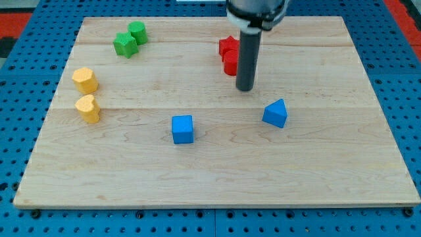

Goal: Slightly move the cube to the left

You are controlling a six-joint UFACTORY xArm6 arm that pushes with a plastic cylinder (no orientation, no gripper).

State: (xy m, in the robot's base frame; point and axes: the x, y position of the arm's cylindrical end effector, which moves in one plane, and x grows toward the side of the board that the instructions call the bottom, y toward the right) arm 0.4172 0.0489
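A blue cube sits on the wooden board a little left of centre, toward the view's bottom. My tip rests on the board up and to the right of the cube, well apart from it. A blue triangular block lies to the right of the cube, just below and right of my tip. Two red blocks sit just up and left of the rod, partly hidden by it.
Two green blocks sit together near the top left. Two yellow blocks, one above the other, stand near the left edge. A blue pegboard surface surrounds the board.
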